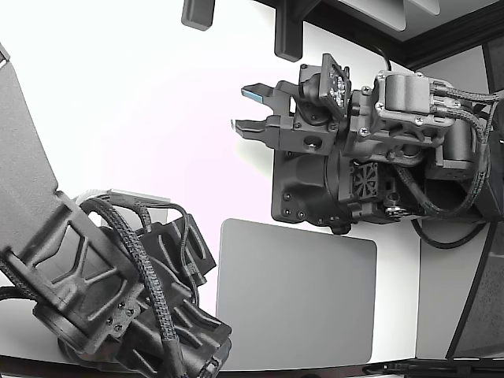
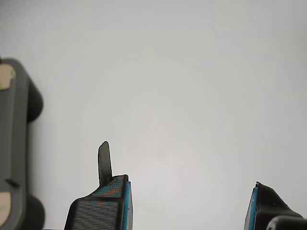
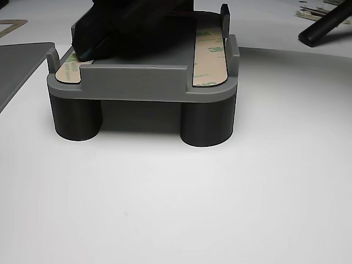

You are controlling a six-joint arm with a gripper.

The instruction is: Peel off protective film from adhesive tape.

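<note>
A grey four-legged fixture stands on the white table. It holds two tan tape strips with printed liner, one on each side. My gripper hangs open and empty above the table, apart from the fixture. In the wrist view the gripper shows blue-padded fingertips spread wide, with the fixture at the frame edge. A thin dark sliver stands at one fingertip; I cannot tell what it is.
A second arm fills the exterior view's lower left, and its dark end lies over the fixture's top. A grey mat lies on the table beside it. A black rod lies at the back.
</note>
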